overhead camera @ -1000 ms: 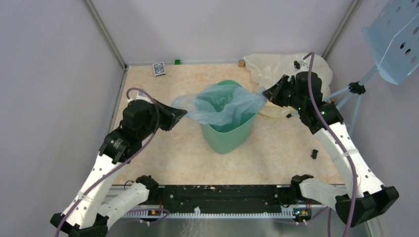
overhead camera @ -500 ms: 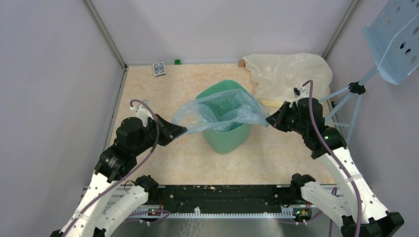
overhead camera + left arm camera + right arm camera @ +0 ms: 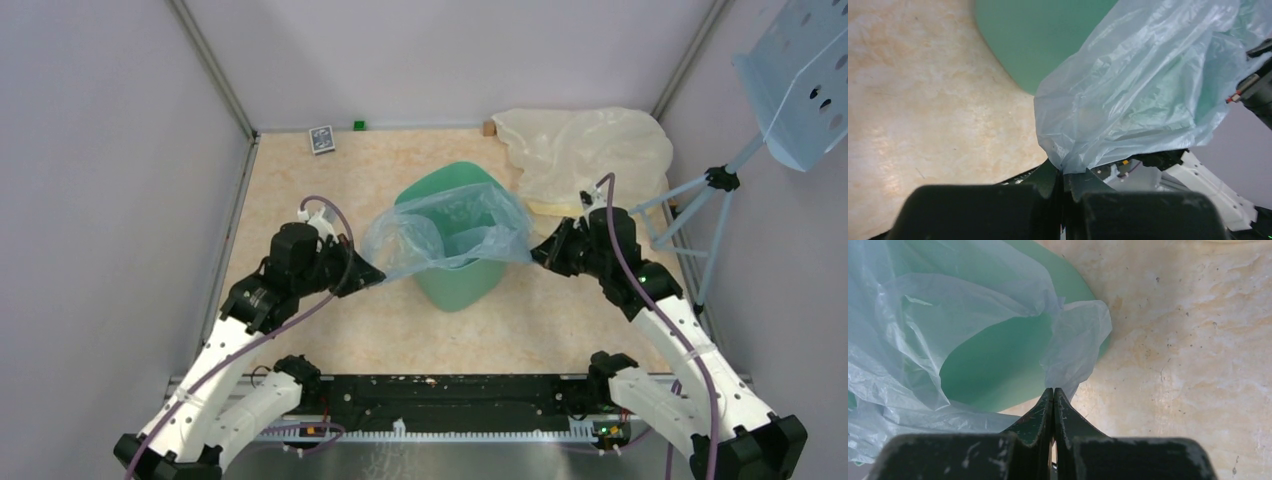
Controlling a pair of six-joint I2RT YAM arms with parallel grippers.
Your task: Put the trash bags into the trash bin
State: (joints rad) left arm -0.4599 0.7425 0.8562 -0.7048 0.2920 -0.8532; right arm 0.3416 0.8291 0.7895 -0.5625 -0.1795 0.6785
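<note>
Top external view is showing the trash bag, a thin, crinkly pale blue film that one can see through, lying spread over the mouth of the trash bin. The bin is of smooth mint-green plastic with a rounded-square rim and sides tapering downward. It is standing near the middle of the beige marbled table. The bag's mouth is gaping open above the rim, and part of the film is hanging inside.

The left gripper is pinching the bag's left edge, its fingers pressed together on the plastic, just beside the bin's left wall. The right gripper is clamping the right edge in the same way, and the film is stretching between the two.

In the left wrist view the film is bunching into a narrow point at the closed fingertips. In the right wrist view a soft flap is running down into the shut fingertips.

The film is covering much of the bin's rim, so I cannot tell how deep the bag is reaching. A rumpled cream-yellow bag is lying at the far right corner. A pale blue perforated panel is being cut off by the frame edge.
</note>
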